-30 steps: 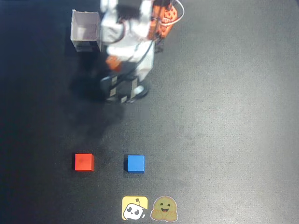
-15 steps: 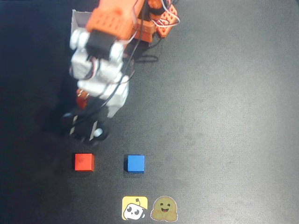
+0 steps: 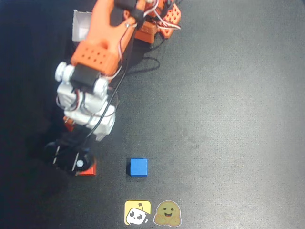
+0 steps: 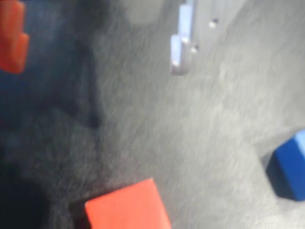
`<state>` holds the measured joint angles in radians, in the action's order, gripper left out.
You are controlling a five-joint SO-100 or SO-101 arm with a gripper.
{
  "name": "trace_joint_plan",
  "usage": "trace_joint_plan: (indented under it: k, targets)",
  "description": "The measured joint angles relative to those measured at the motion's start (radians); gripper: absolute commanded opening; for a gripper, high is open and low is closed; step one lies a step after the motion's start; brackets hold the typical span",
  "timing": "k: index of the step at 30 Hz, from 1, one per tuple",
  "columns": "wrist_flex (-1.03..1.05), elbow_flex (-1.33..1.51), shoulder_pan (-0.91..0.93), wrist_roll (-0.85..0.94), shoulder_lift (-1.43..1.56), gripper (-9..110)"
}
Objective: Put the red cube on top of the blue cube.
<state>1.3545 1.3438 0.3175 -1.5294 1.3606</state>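
Note:
The red cube [image 3: 90,170] lies on the dark mat at lower left of the overhead view, mostly covered by the arm's black wrist end [image 3: 69,155] hanging over it. The blue cube [image 3: 138,167] sits apart to its right, uncovered. In the blurred wrist view the red cube [image 4: 126,207] is at the bottom edge and the blue cube [image 4: 291,167] at the right edge. My gripper [image 4: 95,67] is open, its orange finger [image 4: 12,40] and white finger [image 4: 182,40] far apart with only bare mat between them. It is short of the red cube and touches nothing.
A white open box [image 3: 80,24] stands at the top left beside the arm's orange base [image 3: 159,21]. Two stickers, yellow [image 3: 137,213] and brown [image 3: 167,213], lie on the mat below the blue cube. Loose cables trail near the base.
The arm has unfolded from beside the white box and swung down and left, so its wrist now covers most of the red cube. Neither cube has moved.

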Motion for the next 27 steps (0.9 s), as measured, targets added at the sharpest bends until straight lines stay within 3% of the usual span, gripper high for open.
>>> trace_joint_plan:
  k: [6, 14, 27]
  targets:
    - [0.026, -0.092, 0.006, -0.041, -0.083, 24]
    - [-0.041, -0.141, 0.006, 0.247, -0.135, 24]
    - [-0.031, -0.27, 0.005, 0.344, -0.275, 24]
